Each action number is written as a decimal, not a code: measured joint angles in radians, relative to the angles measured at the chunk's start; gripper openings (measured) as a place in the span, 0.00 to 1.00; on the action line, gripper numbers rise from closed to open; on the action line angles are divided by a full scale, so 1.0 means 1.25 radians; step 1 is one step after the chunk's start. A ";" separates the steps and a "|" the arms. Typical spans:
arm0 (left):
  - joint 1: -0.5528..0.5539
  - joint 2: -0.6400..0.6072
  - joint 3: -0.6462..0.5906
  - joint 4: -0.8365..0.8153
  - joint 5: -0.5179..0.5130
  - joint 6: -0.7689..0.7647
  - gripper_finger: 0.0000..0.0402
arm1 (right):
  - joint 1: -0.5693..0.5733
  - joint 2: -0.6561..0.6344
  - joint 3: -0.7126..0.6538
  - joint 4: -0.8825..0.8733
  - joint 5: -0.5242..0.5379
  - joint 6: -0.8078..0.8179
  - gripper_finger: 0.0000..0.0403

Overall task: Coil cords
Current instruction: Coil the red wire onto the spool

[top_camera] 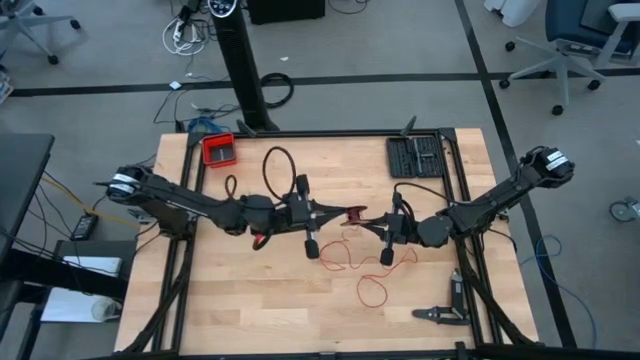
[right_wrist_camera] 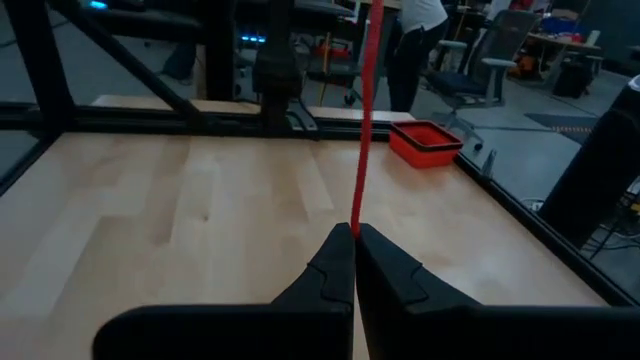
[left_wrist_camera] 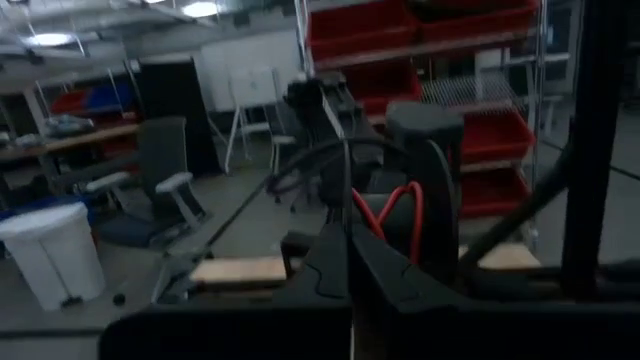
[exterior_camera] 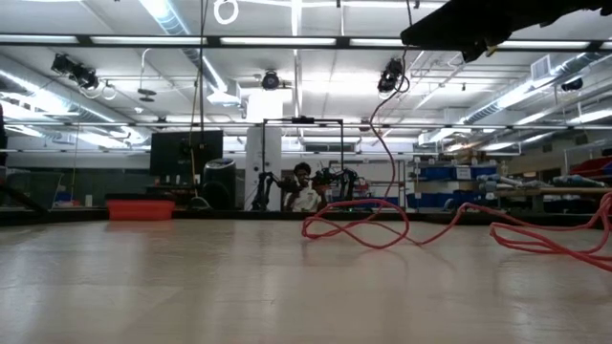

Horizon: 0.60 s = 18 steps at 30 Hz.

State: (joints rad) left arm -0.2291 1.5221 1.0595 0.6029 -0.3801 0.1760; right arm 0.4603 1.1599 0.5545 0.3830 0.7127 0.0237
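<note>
Both grippers hang mid-table, well clear of the edges. Left gripper (top_camera: 343,214) and right gripper (right_wrist_camera: 355,240) each pinch the cord (top_camera: 352,262); its loose loops lie on the open table (top_camera: 250,310) toward the front.

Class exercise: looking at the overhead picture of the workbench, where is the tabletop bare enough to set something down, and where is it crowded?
Bare wood lies along the near-left of the table, below the left gripper, and between the red tray and the black tool case. The centre is crowded: both shut grippers, the right gripper included, pinch the red cord, whose loops trail toward the near edge.
</note>
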 joint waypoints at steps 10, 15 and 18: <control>0.000 0.067 -0.020 0.088 0.000 0.029 0.00 | 0.012 -0.038 0.026 -0.079 -0.023 0.005 0.08; 0.000 0.069 -0.104 0.238 0.000 0.046 0.00 | 0.030 -0.115 0.109 -0.389 -0.083 0.151 0.14; 0.001 0.069 -0.150 0.319 0.000 0.046 0.00 | 0.048 -0.143 0.132 -0.414 -0.098 0.168 0.15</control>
State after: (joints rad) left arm -0.2281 1.6077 0.8723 1.0018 -0.3801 0.2333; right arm 0.5197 0.9814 0.7192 -0.1341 0.5903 0.2335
